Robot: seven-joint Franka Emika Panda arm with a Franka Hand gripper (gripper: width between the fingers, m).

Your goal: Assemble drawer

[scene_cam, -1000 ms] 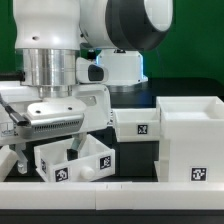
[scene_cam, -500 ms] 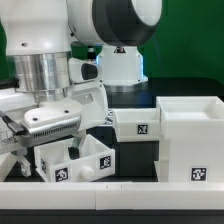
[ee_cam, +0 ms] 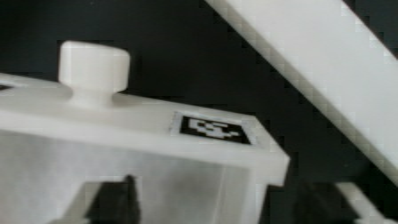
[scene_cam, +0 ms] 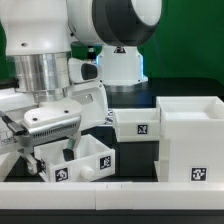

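The near tray [scene_cam: 78, 160] of the drawer sits directly under the jaws on the dark counter [scene_cam: 135, 165], open side up and skewed to the counter's edges. A low white rail [scene_cam: 120, 192] runs just beyond its front, so there is little room on that side. Away from the jaws, toward the exterior view's right, a strip of bare counter separates this tray from the tall housing [scene_cam: 190, 140]. The second tray [scene_cam: 135, 125] sits against that housing, farther back from the jaws.

In the wrist view the near tray's front wall carries an upright round knob [ee_cam: 89, 70] and a square tag [ee_cam: 217, 128]. That face looks toward a straight white edge [ee_cam: 311, 60] crossing the dark counter at an angle. The tray's long axis I cannot tell.

The arm stands over the tray with its silver wrist cylinder [scene_cam: 45, 70] vertical and the hand pointing straight down. The jaws are spread and straddle a side wall of the tray: one of the dark fingers [ee_cam: 116, 200] hangs inside the tray, the other outside it, with a gap showing to either side of the wall.
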